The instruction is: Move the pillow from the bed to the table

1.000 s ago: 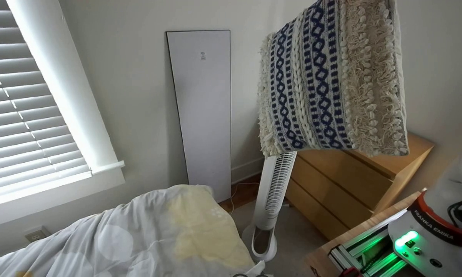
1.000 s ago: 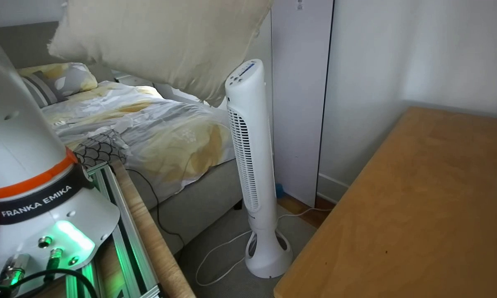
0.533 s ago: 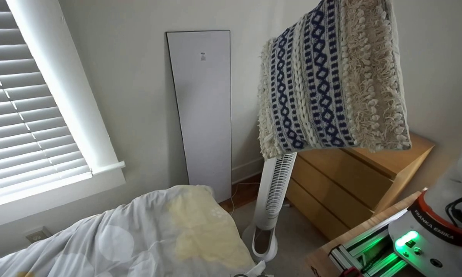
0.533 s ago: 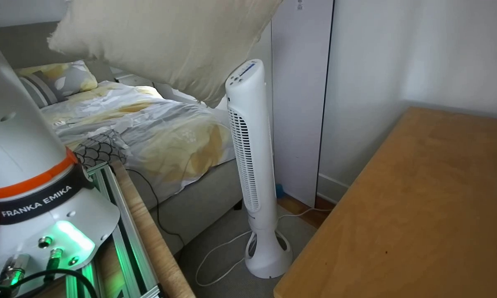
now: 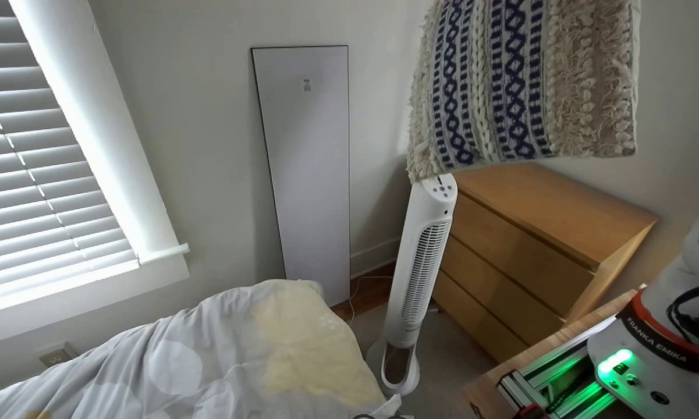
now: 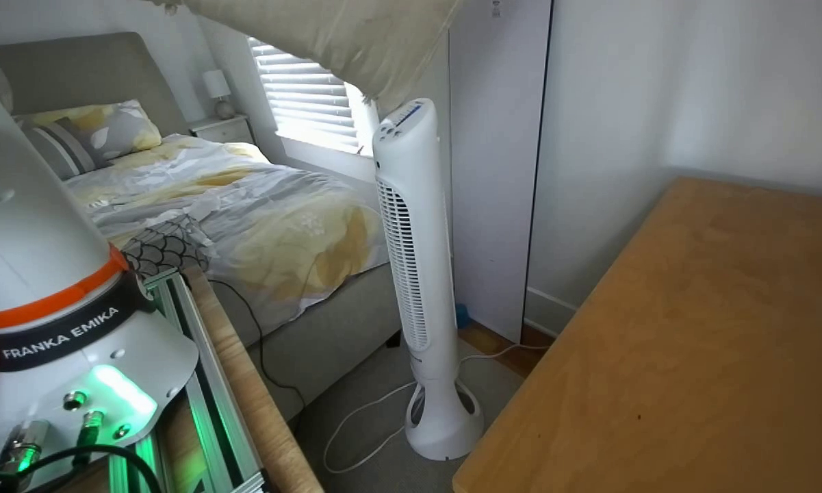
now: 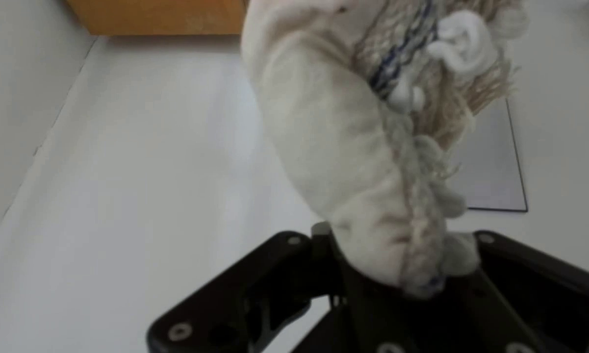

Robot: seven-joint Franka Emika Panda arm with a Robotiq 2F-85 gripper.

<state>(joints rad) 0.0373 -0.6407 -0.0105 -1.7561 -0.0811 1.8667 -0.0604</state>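
We've got the arm (image 6: 48,253) up on alum. rails (image 6: 217,394) atop a wood stand (image 6: 250,394); its lower section rises, leans & runs out of view in both ext. views. In the wrist view the gripper (image 7: 402,252) sits at the bottom, dark fingers (image 7: 287,252) on either side of the pillow (image 7: 333,127), pinched narrow on a bunched end of it (corner or edge, we can't tell which). The pillow hangs in mid-air, lower edge a bit slanted, lowest corner right by the head of the fan (image 5: 423,256); touching or not, we can't tell.

Textures: in an ext. view we see the pillow's front (image 5: 518,87), woven navy diamonds & dashes on off-white, w/ braided bands & shaggy cream fringe; in an ext. view its back (image 6: 356,41) is plain cream cloth, softly creased. The table (image 6: 712,329) is flat tan wood, straight-edged, w/ drawers (image 5: 506,273) below. The bed (image 6: 342,335) has a plain grey side & rumpled white-grey-yellow bedding (image 6: 301,239) up to its edge. The fan, tall, slim, white & slatted, stands btwn the bed's edge & the table's.
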